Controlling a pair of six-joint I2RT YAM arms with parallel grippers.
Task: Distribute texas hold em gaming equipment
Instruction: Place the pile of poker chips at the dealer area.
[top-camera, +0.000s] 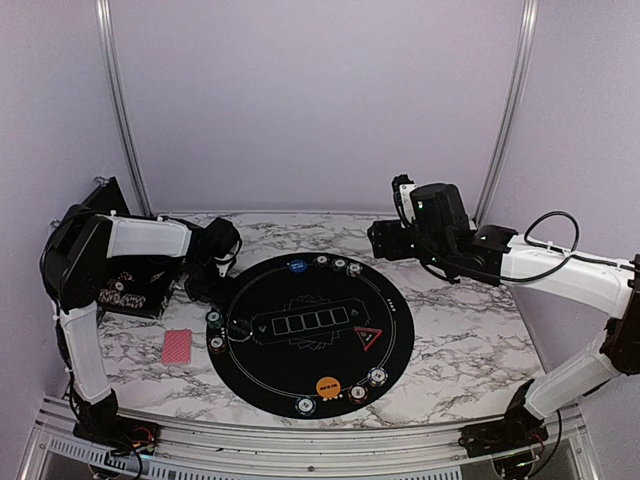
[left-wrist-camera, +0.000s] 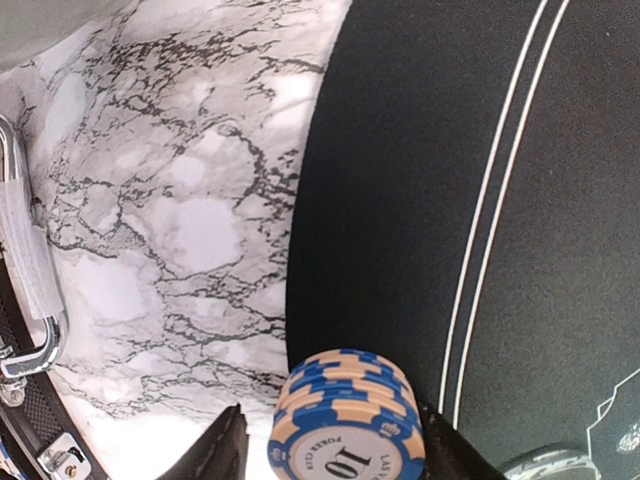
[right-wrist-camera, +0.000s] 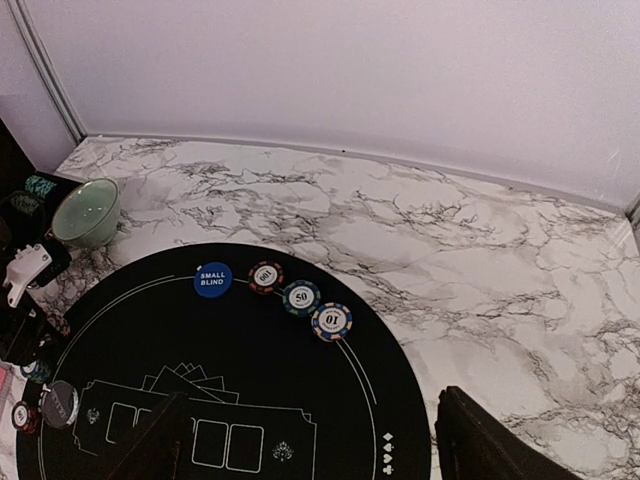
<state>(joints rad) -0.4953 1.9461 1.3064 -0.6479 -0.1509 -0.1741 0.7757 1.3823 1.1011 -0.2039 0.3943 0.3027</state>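
Left gripper: fingers parted, straddling a stack of blue-and-peach "10" chips. A strip of marble shows between one finger and the stack. The other finger is right beside it, contact unclear. Not clamped. The stack sits directly between the fingertips, at the rim of the black mat. Past the fingertips there is mat with two white lines on one side and marble table on the other. A metal clasp is at the view's edge on the marble side, well apart from the fingers.

Right gripper: fingers wide apart, nothing between them, hanging over the mat. Ahead of the fingertips, along the mat's far arc, is a blue SMALL BLIND disc, then three striped chips in a row just beside it. Farther out past the disc, off the mat, is a teal bowl.

Top view: two rim chips and a dark disc lie on the mat's edge, near the left fingers. A red-backed card lies flat on marble, off the mat, near the left fingers. The red triangle marker is on the mat between the two grippers. The orange disc with three near-arc chips around it is well apart from both grippers.
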